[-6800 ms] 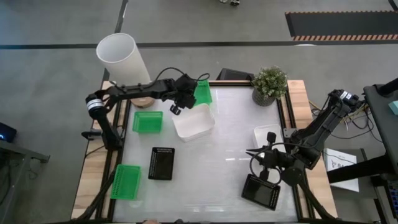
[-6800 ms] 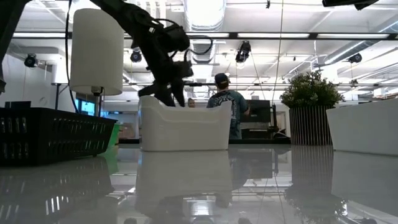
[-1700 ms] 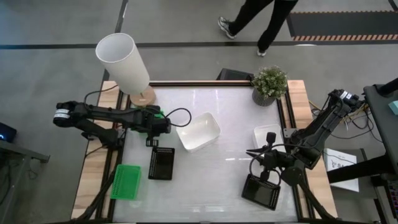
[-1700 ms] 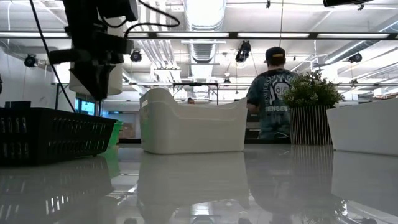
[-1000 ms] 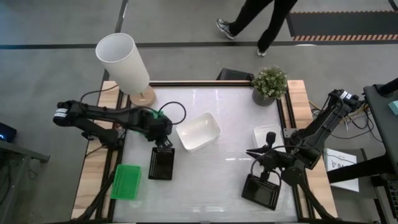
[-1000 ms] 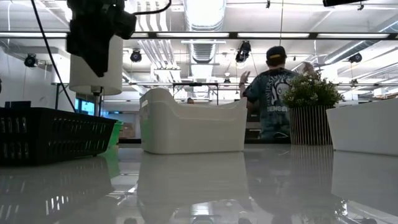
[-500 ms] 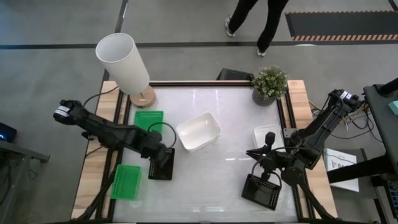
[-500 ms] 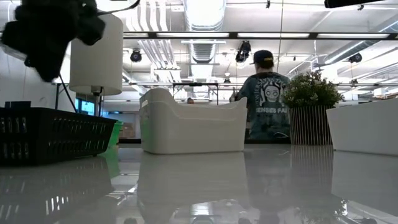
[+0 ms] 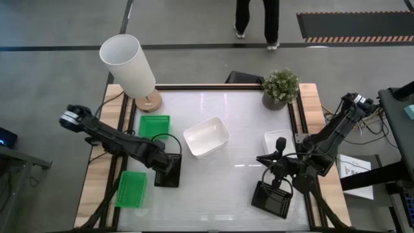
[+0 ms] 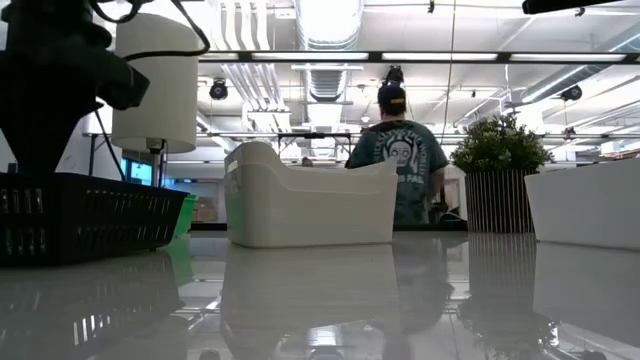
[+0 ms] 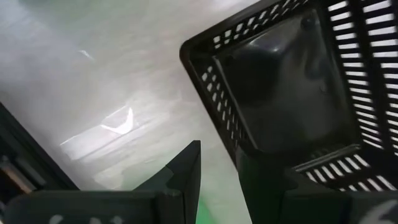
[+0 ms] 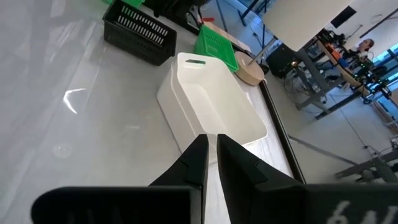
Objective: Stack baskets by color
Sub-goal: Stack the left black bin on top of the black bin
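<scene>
My left gripper (image 9: 167, 163) points down over the far end of a black mesh basket (image 9: 169, 176) at the table's left. It is open. In the left wrist view, one finger (image 11: 186, 171) stands outside a side wall of the black mesh basket (image 11: 217, 115) near a corner. The other finger (image 11: 261, 180) stands over the inside. No touch shows. A green basket (image 9: 154, 126) lies farther back and another (image 9: 131, 189) nearer. A white basket (image 9: 206, 136) sits mid-table. My right gripper (image 9: 280, 144) waits shut and empty at the right, above a second white basket (image 9: 270, 137).
A second black basket (image 9: 272, 197) lies under the right arm near the front right. A white lampshade (image 9: 127, 61) on a wooden base stands at the far left corner and a potted plant (image 9: 280, 87) at the far right. A person (image 10: 398, 150) stands beyond the table.
My left gripper has gone from the white basket mid-table toward the table's near edge and downward, rolling about its own axis, and now stands over the black basket's far end. The green basket behind the white one is no longer there. The white basket has moved slightly nearer and turned.
</scene>
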You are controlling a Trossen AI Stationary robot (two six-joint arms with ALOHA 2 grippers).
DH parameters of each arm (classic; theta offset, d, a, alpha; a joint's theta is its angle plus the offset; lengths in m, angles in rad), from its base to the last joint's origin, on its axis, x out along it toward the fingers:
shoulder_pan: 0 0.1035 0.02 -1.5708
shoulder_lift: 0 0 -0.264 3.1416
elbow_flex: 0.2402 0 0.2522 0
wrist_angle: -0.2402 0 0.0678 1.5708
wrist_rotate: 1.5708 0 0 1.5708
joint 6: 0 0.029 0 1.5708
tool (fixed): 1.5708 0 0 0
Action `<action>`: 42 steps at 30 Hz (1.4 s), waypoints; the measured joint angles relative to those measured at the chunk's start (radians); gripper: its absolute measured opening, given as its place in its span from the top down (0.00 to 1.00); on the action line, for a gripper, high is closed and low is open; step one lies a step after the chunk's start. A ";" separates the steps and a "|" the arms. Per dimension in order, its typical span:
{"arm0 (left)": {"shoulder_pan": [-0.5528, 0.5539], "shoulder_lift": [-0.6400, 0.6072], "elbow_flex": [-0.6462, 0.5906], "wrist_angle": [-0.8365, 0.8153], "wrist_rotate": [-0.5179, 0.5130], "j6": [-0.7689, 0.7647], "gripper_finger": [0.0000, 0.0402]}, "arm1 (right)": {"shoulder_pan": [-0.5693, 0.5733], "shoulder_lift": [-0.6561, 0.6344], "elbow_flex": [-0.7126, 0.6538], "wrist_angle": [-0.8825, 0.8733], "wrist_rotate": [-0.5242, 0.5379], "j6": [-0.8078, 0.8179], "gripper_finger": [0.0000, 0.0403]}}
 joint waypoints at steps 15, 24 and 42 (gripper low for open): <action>0.000 0.027 -0.010 0.002 -0.012 -0.004 0.77 | 0.000 0.000 0.000 -0.003 0.000 0.001 0.93; 0.000 0.026 -0.046 0.059 -0.016 0.003 0.59 | 0.000 0.000 0.000 -0.009 0.000 0.000 0.93; -0.005 -0.008 -0.018 0.121 -0.004 0.031 0.55 | 0.000 0.000 0.000 -0.008 0.000 0.001 0.93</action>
